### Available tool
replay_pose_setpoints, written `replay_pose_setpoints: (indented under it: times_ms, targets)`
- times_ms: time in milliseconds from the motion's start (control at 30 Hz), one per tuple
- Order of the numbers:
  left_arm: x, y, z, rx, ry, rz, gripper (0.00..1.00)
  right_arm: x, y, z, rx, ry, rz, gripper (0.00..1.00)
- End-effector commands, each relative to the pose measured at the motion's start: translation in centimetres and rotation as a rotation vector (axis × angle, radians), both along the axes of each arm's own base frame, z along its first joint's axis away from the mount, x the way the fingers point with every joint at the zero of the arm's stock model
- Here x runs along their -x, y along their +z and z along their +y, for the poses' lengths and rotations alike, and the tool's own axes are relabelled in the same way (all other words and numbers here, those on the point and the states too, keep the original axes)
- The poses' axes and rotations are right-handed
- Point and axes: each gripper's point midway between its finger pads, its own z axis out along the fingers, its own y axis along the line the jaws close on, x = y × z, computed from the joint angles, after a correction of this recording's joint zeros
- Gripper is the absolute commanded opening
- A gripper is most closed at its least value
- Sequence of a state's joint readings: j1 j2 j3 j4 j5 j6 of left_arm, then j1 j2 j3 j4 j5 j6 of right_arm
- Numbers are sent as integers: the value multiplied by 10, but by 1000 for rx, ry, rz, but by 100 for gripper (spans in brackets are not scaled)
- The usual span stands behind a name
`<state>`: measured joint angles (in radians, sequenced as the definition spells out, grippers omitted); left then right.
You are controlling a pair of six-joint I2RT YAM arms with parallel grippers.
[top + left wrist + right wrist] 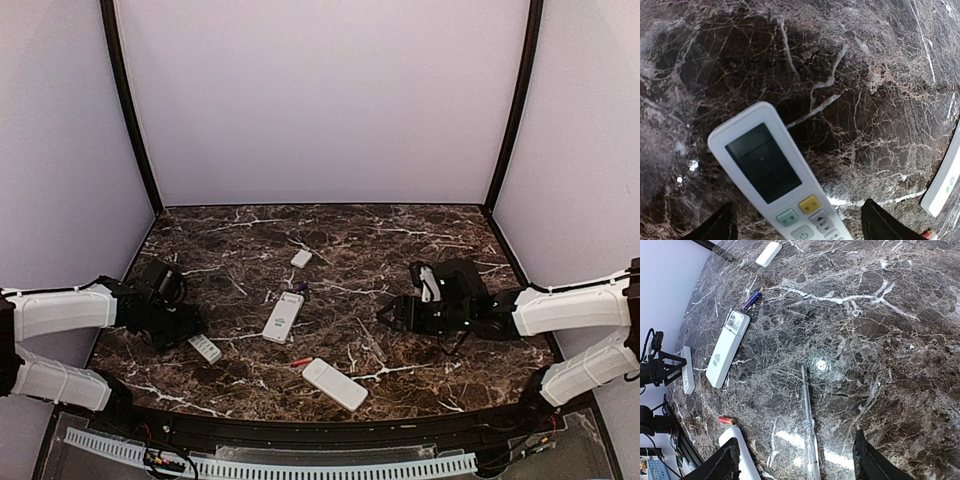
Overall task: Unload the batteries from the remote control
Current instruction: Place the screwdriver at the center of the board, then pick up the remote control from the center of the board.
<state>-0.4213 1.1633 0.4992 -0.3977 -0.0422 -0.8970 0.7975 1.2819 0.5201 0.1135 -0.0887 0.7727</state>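
Observation:
Three white remotes lie on the marble table. One (pixel 205 348) lies face up, display and yellow button showing, between the open fingers of my left gripper (pixel 190 332); in the left wrist view the remote (pixel 770 170) touches neither finger of the gripper (pixel 800 227). The middle remote (pixel 283 317) lies back up with its compartment open (pixel 727 350). A blue-purple battery (pixel 751 300) lies just beyond it. An orange-red battery (pixel 726 420) lies by the third remote (pixel 335 384). My right gripper (pixel 392 314) is open and empty over the table (pixel 795 462).
A small white cover (pixel 301 258) lies farther back, also in the right wrist view (pixel 768 254). A screwdriver with a clear handle lies on the table between the right fingers. White walls enclose the table on three sides.

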Motion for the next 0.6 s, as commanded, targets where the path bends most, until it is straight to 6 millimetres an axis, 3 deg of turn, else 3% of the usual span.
replay_pose_setpoints:
  times_ms: [0, 200, 567]
  targets:
    - [-16, 4, -3, 0, -7, -28, 84, 2, 6, -2, -45, -11, -21, 74]
    - [-26, 2, -1, -49, -35, -6, 80, 3, 5, -5, -47, -20, -18, 74]
    - [-36, -8, 0, -132, -111, 42, 62, 2, 9, -4, -52, -17, -28, 74]
